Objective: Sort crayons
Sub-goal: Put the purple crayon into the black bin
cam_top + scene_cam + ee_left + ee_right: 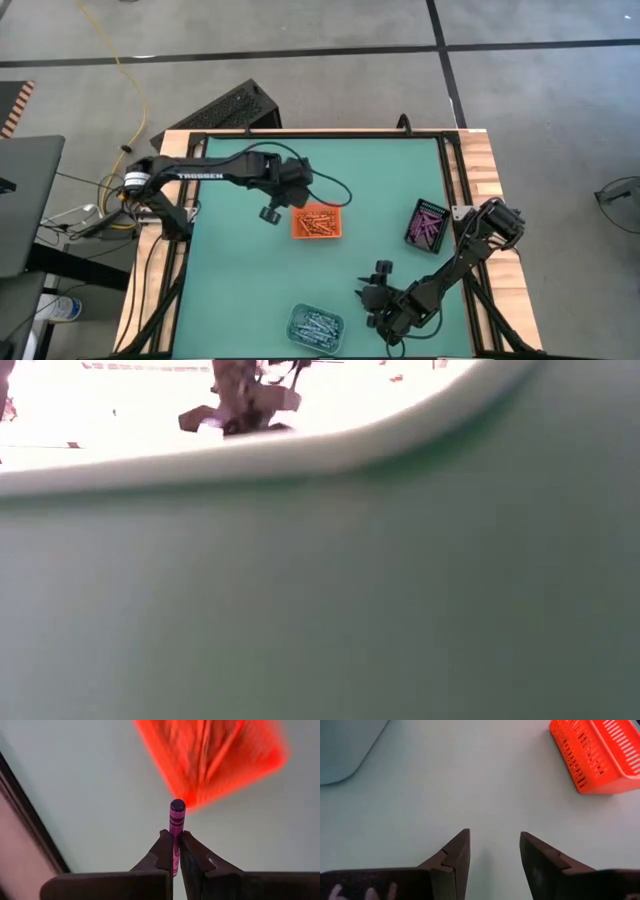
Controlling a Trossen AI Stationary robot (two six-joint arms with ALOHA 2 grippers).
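From above, the left gripper (272, 210) hangs over the green mat (240, 280) just left of the orange tray (318, 222), which holds orange-red crayons (316, 221). What it carries is too small to tell there. Its wrist view settles that: the fingers (162, 855) are pinched shut on a purple crayon (176, 822) that stands up between them, with the orange tray (215, 755) blurred beyond.

Near the front edge sits the clear tray (316, 325) of blue-grey crayons (318, 327). To its right, the right gripper (372, 290) rests low over bare mat. Its wrist view shows both fingers (457, 857) partly open with nothing between them, the orange tray (600, 755) off to one side and a corner of the clear tray (345, 745) on the other.

At the far right stands the black tray (427, 225) with purple crayons (430, 222).

The low view gives only blurred green mat (320, 600) and a washed-out gripper (240, 410); which arm, I cannot tell.
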